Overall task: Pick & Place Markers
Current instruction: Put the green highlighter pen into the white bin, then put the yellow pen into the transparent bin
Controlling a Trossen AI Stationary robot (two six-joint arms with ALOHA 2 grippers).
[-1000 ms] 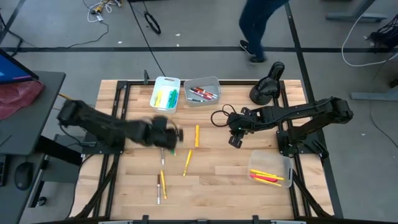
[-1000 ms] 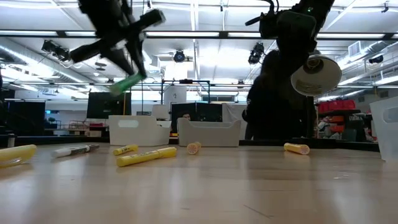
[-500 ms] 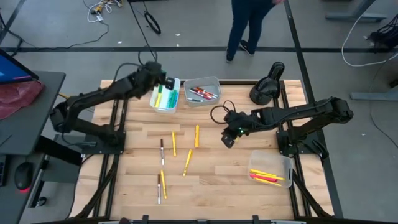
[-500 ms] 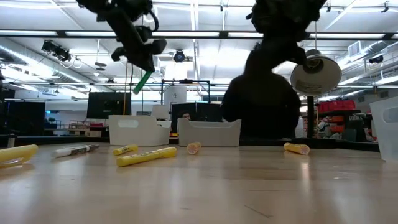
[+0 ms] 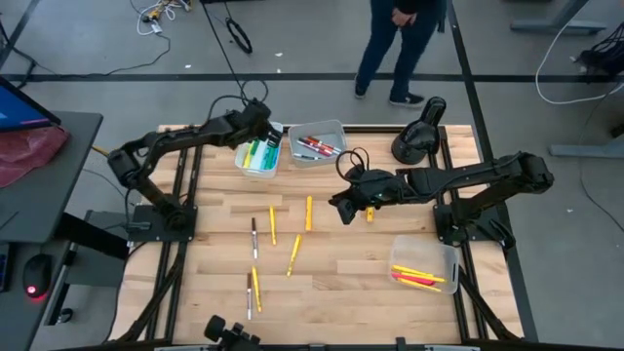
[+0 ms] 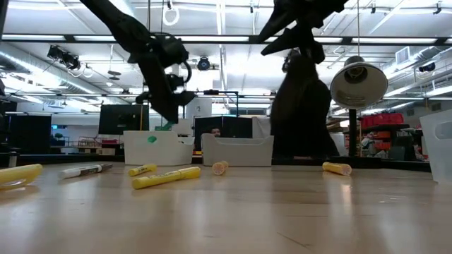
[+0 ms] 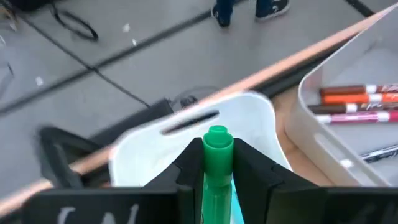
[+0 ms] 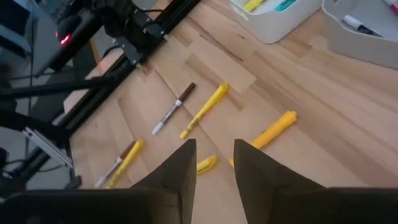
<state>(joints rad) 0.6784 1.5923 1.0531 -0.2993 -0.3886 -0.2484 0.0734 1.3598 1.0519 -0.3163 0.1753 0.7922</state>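
Left end effector [image 7: 217,163] gripping green marker [image 7: 217,168], over white bin [image 7: 249,121]

Left end effector [image 7: 217,168] clamps a stick; right end effector [image 8: 214,163] hovers, fingers parted.

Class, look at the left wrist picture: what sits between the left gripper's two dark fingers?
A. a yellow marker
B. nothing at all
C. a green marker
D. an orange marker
C: in the left wrist view a green marker stands clamped between the left gripper's dark fingers, held over the white plastic bin.
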